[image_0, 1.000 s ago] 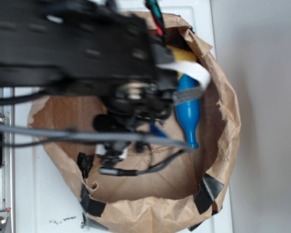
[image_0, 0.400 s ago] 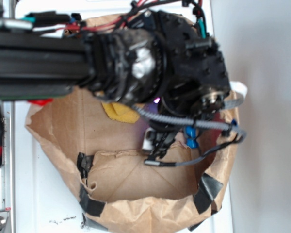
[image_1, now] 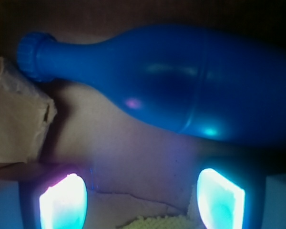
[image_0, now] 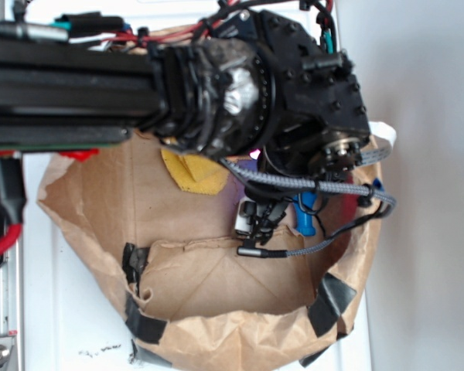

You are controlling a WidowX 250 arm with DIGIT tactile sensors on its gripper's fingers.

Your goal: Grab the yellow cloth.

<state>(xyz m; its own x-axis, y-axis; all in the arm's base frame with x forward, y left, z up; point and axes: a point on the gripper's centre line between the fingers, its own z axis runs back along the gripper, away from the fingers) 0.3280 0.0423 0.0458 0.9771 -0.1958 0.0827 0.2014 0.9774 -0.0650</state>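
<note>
The yellow cloth lies on the floor of the brown paper bag, at its upper left, with most of it hidden under my arm. In the wrist view only its fuzzy edge shows at the bottom of the frame. My gripper hangs to the right of the cloth, beside the blue bottle. From the wrist, the gripper is open, its glowing fingertips are wide apart and bare paper and the cloth's edge lie between them. The blue bottle lies on its side just beyond them.
The crumpled paper bag wall, patched with black tape, rings the work area. A torn paper flap stands at the left of the wrist view. A small red patch shows under the arm at the bag's left rim.
The arm has swung right across the bag, from over the middle to above the blue bottle. A corner of the yellow cloth now shows at the upper left.
</note>
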